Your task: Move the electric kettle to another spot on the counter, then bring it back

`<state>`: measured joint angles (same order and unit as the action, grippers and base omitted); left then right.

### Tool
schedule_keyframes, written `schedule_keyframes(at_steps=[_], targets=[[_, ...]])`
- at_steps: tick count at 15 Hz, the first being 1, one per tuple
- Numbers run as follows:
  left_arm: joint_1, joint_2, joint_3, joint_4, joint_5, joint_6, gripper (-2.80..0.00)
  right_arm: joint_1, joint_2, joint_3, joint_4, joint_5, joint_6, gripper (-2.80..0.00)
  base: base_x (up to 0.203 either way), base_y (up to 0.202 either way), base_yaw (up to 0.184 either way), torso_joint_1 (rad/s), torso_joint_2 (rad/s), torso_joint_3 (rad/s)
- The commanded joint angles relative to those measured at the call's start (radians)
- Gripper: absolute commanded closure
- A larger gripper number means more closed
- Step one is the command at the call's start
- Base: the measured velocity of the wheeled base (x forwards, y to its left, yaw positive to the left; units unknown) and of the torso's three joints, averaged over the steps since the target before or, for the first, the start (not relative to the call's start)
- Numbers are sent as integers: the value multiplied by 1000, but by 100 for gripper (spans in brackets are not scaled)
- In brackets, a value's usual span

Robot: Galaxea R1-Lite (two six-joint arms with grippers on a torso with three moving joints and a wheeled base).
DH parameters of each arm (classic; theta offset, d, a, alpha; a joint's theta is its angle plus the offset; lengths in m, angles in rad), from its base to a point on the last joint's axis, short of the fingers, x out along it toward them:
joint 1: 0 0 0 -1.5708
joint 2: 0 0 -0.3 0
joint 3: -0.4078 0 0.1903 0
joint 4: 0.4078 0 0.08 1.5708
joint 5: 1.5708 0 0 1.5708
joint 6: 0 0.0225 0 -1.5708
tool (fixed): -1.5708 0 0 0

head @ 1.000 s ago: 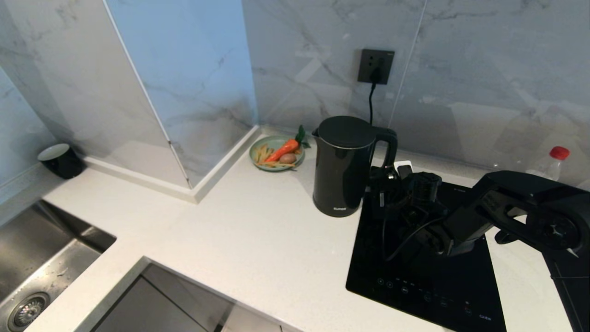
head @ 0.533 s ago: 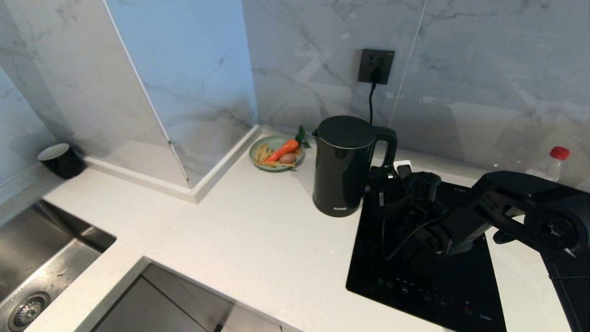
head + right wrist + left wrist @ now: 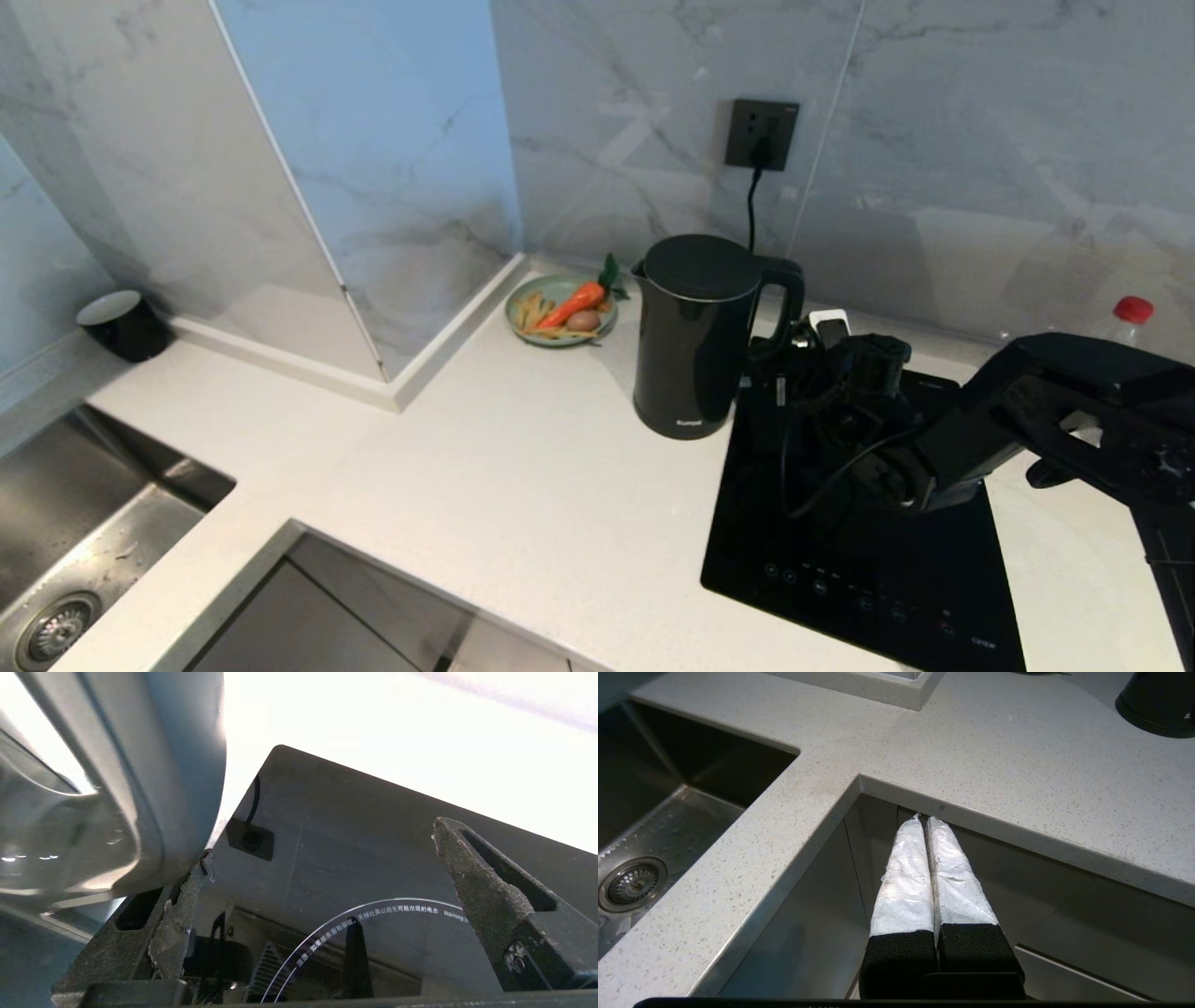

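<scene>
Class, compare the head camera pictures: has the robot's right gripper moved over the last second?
Yes. The right gripper has shifted up and toward the back wall, measured against the cooktop. The kettle itself has not moved.

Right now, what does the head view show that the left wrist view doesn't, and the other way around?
Only the head view shows the right gripper beside the electric kettle's loop handle, the cooktop, the wall socket, the green plate of food, a dark cup and a red-capped bottle. Only the left wrist view shows the left gripper, shut, hanging in front of the counter edge. Both show the white counter, the steel sink and the electric kettle, though the wrist view catches only its base.
</scene>
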<state>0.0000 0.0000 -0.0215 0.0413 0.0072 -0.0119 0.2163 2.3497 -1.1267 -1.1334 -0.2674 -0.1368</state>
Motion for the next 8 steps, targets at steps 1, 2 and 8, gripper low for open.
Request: schedule_keyframes(at_steps=[1,2,8], targets=[[0,0,0,0,0,0,0,9,-18,17,-6,2,20,-280,0,0,0,0,0,0],[2,0,0,0,0,0,0,17,-18,26,-6,4,27,-280,0,0,0,0,0,0],[0,0,0,0,0,-2,0,17,7,27,-2,58,55,-280,0,0,0,0,0,0]])
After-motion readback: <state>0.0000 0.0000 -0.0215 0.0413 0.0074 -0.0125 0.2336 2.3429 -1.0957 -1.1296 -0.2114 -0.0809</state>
